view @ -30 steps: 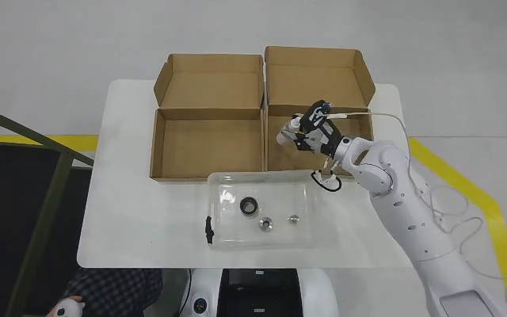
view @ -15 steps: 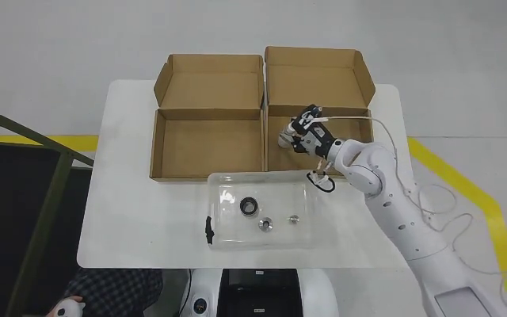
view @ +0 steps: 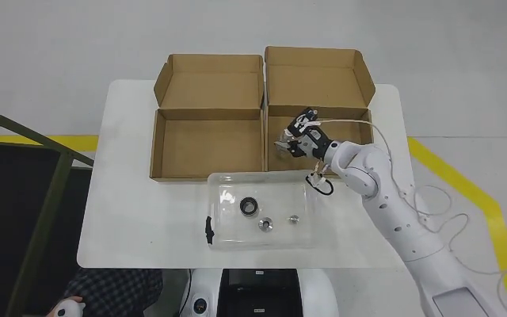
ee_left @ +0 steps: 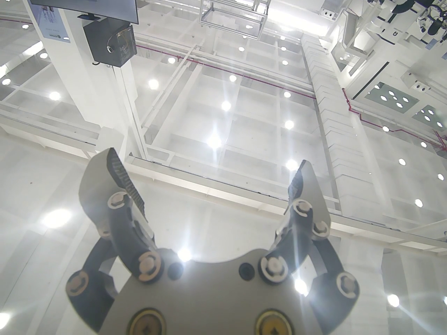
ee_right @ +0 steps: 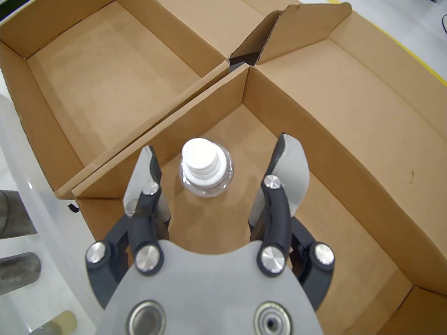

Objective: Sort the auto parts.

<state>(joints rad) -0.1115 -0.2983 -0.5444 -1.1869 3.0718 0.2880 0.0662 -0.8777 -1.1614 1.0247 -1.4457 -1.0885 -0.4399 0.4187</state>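
On the white table (view: 127,198), from the top view, two open cardboard boxes stand side by side at the far part, the left box (view: 207,147) and the right box (view: 348,147), with their walls touching. Near to them lies a clear tray (view: 230,184) with a dark ring (view: 248,206), a metal part (view: 265,223) and a small part (view: 294,219) inside, well apart from each other. The right gripper (view: 287,143) hangs over the near left corner of the right box. From this height I cannot tell how its fingers stand, or what is under them

From the left wrist view, the left gripper (ee_left: 206,162) points up to the ceiling of the hall, with its fingers wide apart and nothing between them

From the right wrist view comes the detail that the top view leaves unclear. The right gripper (ee_right: 223,148) has its fingers spread, and a small clear bottle with a white stepped cap stands upright on the floor of the right box (ee_right: 349,113), between the two fingers and touching neither. It is close to the wall that this box shares with the left box (ee_right: 104,71)
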